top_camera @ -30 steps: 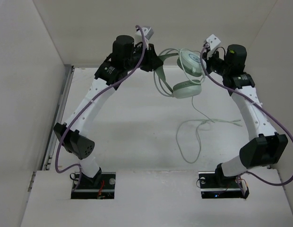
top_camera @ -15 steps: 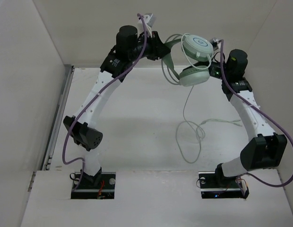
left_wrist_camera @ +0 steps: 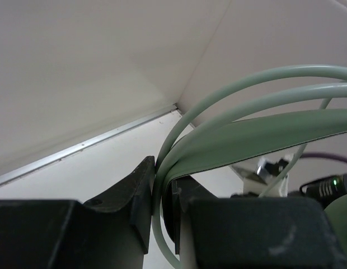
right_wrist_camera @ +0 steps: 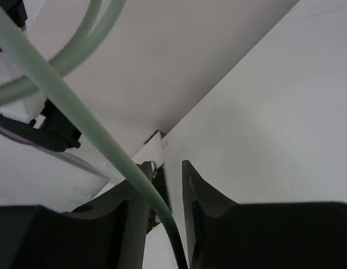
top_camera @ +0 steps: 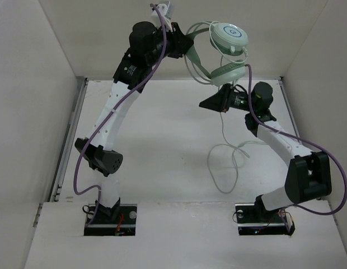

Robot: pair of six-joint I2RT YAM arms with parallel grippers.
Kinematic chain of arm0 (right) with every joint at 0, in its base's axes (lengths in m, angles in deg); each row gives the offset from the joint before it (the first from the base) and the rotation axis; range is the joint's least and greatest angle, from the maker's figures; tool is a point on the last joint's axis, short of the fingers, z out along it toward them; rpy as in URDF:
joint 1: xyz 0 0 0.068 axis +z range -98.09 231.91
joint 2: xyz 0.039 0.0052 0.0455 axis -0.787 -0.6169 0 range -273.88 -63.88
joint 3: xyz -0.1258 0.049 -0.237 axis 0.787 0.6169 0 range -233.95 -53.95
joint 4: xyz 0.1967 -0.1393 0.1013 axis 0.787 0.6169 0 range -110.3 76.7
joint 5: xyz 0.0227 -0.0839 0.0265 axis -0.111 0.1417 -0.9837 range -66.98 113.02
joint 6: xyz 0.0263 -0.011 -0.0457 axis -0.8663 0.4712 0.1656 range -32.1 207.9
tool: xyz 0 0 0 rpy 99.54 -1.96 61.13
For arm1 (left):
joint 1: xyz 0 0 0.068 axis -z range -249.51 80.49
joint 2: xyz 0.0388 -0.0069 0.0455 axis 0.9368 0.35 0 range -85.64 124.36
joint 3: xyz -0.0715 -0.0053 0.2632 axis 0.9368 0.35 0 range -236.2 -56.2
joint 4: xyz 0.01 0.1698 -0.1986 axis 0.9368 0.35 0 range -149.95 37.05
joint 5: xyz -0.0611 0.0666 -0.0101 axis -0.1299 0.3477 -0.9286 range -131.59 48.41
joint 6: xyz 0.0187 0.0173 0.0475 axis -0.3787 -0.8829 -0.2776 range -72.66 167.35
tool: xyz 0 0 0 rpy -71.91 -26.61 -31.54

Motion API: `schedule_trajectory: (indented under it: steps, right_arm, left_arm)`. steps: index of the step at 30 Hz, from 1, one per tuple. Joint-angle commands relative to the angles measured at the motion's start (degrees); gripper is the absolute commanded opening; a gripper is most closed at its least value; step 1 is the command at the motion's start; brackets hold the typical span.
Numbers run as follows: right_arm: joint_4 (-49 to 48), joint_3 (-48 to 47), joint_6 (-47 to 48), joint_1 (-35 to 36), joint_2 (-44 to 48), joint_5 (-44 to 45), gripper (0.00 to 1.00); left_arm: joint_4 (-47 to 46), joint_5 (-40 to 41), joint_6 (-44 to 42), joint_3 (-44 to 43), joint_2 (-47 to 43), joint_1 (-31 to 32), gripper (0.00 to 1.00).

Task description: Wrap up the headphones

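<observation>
Mint-green headphones hang light above the desk, headband clamped in the left gripper. The right gripper, jaws slightly apart, straddles the limp, likely slippery cable; probably best pinched there.

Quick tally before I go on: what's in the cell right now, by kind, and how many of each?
Headphones: 1
Robot arms: 2, left arm and right arm
Purple cables: 2, left cable and right cable
Total: 5
</observation>
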Motion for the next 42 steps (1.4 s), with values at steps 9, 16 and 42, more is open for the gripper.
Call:
schedule_trajectory:
  steps: [9, 16, 42]
  right_arm:
    - [-13.26, 8.93, -9.14, 5.94, 4.66, 1.75, 0.50]
    - [-11.24, 10.60, -8.27, 5.68, 6.68, 1.75, 0.53]
    - [27.85, -5.81, 18.44, 12.10, 8.62, -9.59, 0.12]
  left_arm:
    - [-5.75, 21.36, -1.58, -1.67, -3.19, -2.55, 0.01]
    - [-7.06, 30.32, -4.66, -2.72, -1.61, -3.17, 0.01]
    - [-17.43, 49.66, -23.63, 6.75, 2.08, -4.50, 0.02]
